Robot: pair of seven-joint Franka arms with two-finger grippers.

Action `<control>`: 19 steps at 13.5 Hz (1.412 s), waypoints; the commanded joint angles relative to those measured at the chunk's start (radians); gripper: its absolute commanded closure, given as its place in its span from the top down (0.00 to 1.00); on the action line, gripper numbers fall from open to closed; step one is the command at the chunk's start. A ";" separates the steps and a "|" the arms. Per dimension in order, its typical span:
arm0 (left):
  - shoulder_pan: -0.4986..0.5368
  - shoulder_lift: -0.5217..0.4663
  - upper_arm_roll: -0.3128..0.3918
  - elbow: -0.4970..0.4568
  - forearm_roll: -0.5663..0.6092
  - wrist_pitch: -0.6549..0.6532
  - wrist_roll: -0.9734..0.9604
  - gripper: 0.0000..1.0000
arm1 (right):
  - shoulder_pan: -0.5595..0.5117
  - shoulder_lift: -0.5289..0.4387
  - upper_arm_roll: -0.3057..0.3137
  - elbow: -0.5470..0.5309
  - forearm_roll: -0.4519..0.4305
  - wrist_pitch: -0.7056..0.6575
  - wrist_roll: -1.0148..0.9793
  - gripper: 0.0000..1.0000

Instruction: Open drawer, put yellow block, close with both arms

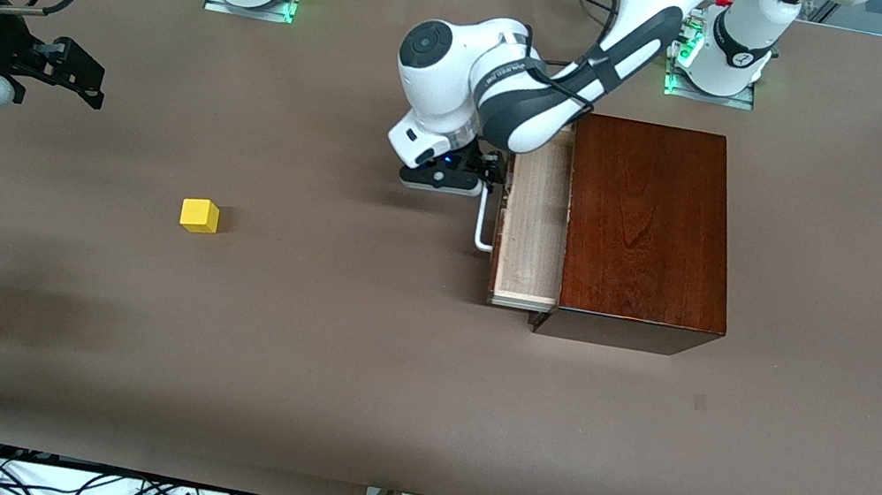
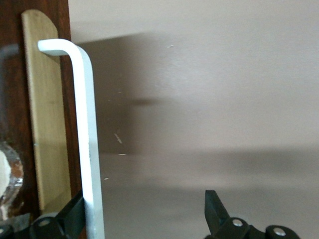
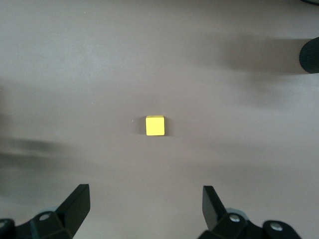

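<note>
My left gripper (image 1: pixel 492 177) is down at the drawer (image 1: pixel 535 227), at the end of the white handle (image 1: pixel 483 223) that lies farther from the front camera. Its jaws stand apart: in my left wrist view 1 finger (image 2: pixel 75 214) lies against the handle (image 2: pixel 87 144) on the drawer-front side, and the other finger (image 2: pixel 213 206) stands well clear over bare table, so the bar sits between them but is not squeezed. The drawer (image 2: pixel 47 124) is pulled partway out of the box (image 1: pixel 648 228), its pale tray showing toward the right arm's end of the table.

My right gripper (image 1: pixel 71 74) hangs in the air over the table near the right arm's end, jaws wide open and holding nothing. The block (image 1: pixel 199 215) lies on the table, well apart from the drawer, toward the right arm's end and nearer the front camera than the handle. In my right wrist view the block (image 3: pixel 155 125) sits on the table ahead of my 2 open fingers (image 3: pixel 77 204), about centred on the gap between them, touching neither.
</note>
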 commanded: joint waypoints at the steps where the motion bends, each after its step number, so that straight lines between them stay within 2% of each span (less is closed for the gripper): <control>1: -0.028 0.047 -0.005 0.080 -0.006 -0.004 -0.017 1.00 | 0.000 0.009 -0.002 0.026 -0.009 -0.002 -0.008 1.00; 3: -0.036 0.057 -0.005 0.105 -0.006 -0.005 -0.017 1.00 | 0.000 0.029 -0.002 0.025 0.000 0.041 -0.009 1.00; 7: -0.028 0.045 -0.005 0.107 -0.006 -0.007 -0.010 1.00 | 0.002 0.038 0.000 0.019 -0.012 0.038 -0.006 1.00; 11: 0.050 -0.063 -0.014 0.100 -0.090 -0.025 0.038 1.00 | -0.007 0.073 -0.003 0.016 -0.018 0.046 -0.008 1.00; 13: 0.140 -0.154 -0.014 0.093 -0.203 -0.106 0.157 1.00 | 0.000 0.115 -0.003 0.016 -0.017 0.048 -0.008 1.00; 16: 0.345 -0.298 -0.014 0.087 -0.361 -0.244 0.398 1.00 | 0.007 0.190 0.003 0.020 -0.007 0.040 -0.009 1.00; 19: 0.528 -0.383 -0.012 0.087 -0.397 -0.345 0.571 1.00 | 0.030 0.225 0.005 -0.009 0.002 0.078 -0.008 1.00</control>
